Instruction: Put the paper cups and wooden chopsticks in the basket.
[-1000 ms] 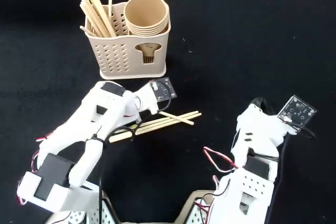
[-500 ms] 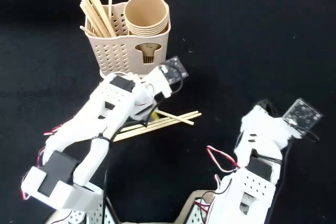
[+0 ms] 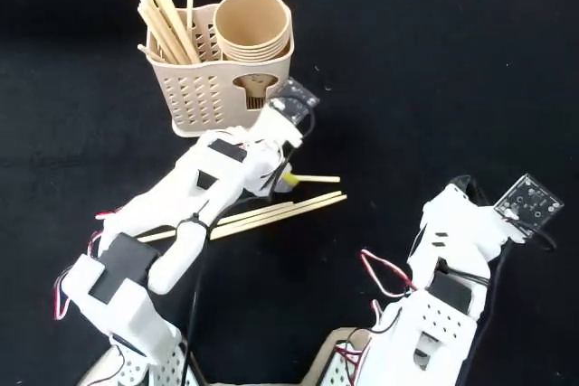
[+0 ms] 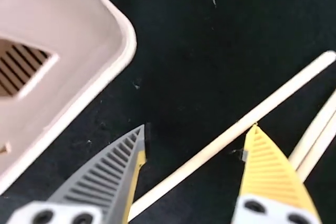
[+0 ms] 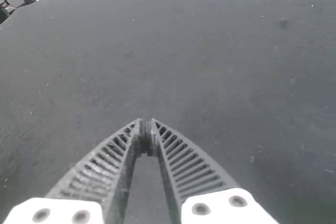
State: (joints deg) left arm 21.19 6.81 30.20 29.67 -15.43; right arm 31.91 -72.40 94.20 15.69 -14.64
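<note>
High view: perforated beige basket [image 3: 210, 98] upright on the black table [image 3: 425, 70]. Stack of paper cups [image 3: 254, 21] nested in one compartment, bundle of wooden chopsticks [image 3: 164, 21] standing tilted in the compartment beside it. Just in front of the basket, on the cup side, left gripper [image 3: 286, 179] down at the table. Sticking out from it, away from the basket, a single chopstick [image 3: 317, 179] flat on the cloth. A little farther from the basket, three loose chopsticks [image 3: 276, 211] lying side by side, partly under the left arm. Right arm [image 3: 460, 234] well apart from the basket, beyond the loose sticks.

Left wrist view: rounded corner of the basket [image 4: 79, 51] near the grey finger [image 4: 113, 177]. Left gripper [image 4: 198, 126] spread wide, nothing clamped. Single chopstick [image 4: 247, 120] running slantwise across the gap, touching or nearly touching the yellow finger [image 4: 268, 166]. Pair of chopsticks [image 4: 315, 132] just past the yellow finger, on the side away from the basket.

Right wrist view: right gripper [image 5: 146, 125] with tips pressed together, holding nothing, above bare table [image 5: 220, 51].
</note>
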